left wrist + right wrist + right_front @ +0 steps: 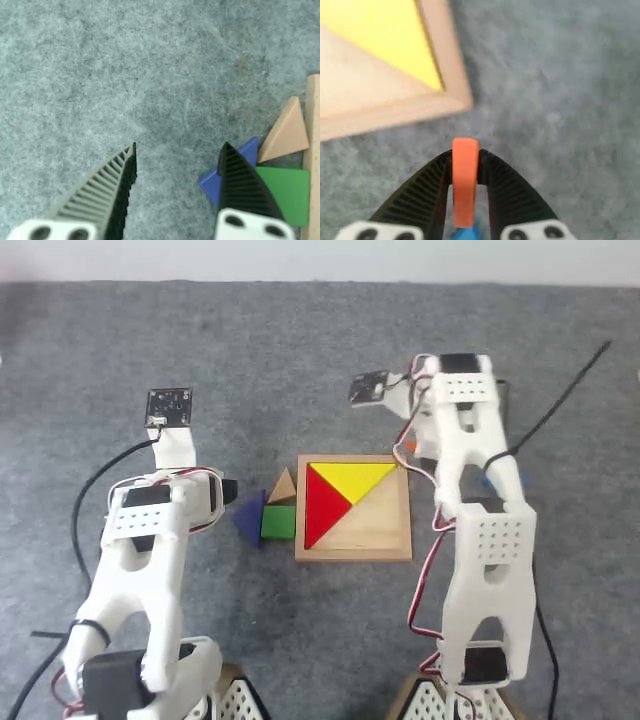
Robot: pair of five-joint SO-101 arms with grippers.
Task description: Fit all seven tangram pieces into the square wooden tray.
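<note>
Jaws of the left claw [179, 146] stood apart over the bench [125, 65], one tip above the blue piece [212, 180], beside the green piece [290, 192] and tan triangle [287, 132] at the tray [353, 550]'s left edge. The red triangle [325, 505] and yellow triangle [355, 478] lay inside. Beyond its far corner, the right claw [465, 152] pinched an orange piece [465, 185].

On the grey table [300, 360] lie the wooden tray [352, 554] and (beside it) tan triangle [284, 486], green piece [278, 521], blue piece [247, 517].
</note>
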